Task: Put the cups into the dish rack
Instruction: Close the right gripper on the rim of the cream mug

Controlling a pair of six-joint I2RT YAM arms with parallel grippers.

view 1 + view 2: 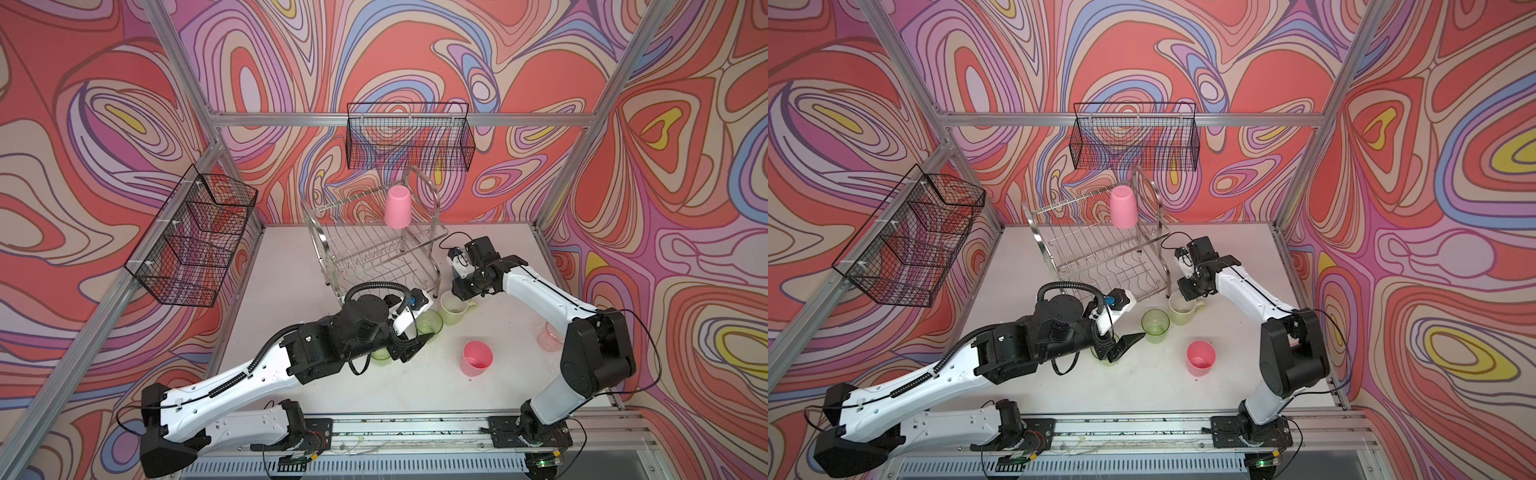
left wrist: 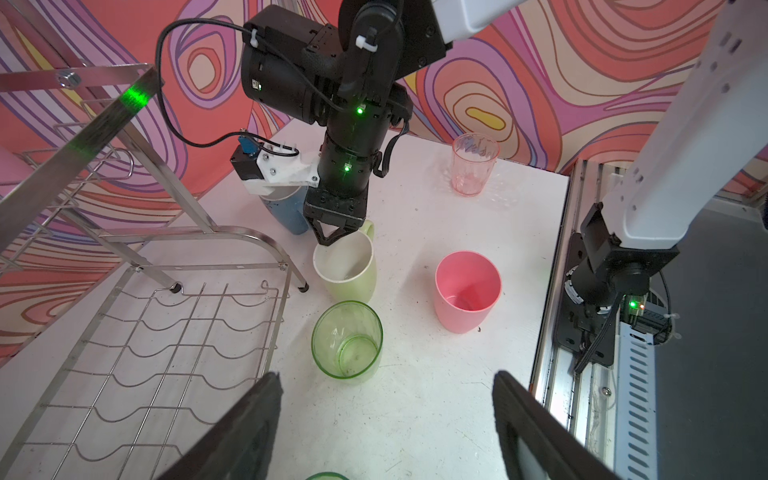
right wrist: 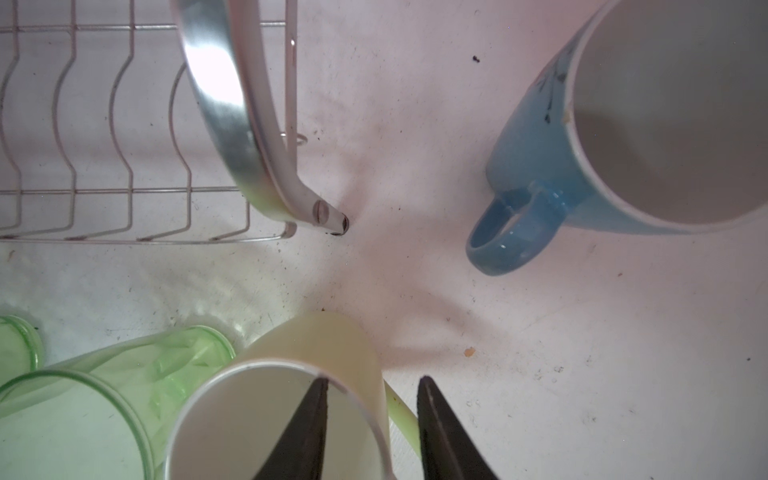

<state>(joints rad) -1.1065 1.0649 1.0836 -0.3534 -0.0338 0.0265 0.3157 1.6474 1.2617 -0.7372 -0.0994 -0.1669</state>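
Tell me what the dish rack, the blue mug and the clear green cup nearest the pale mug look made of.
Dish rack: polished metal, likely steel; mirror-bright tube and thin wires. Blue mug: probably glazed ceramic; glossy highlights on the handle, thick white-lined wall. Green cup: transparent, faceted; plastic or glass, the look leaves it open.

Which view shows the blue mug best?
The right wrist view: the blue mug stands upright and close, with its white inside and handle in plain sight. The left wrist view shows only part of its blue wall, behind the right arm. In both top views that arm hides it.
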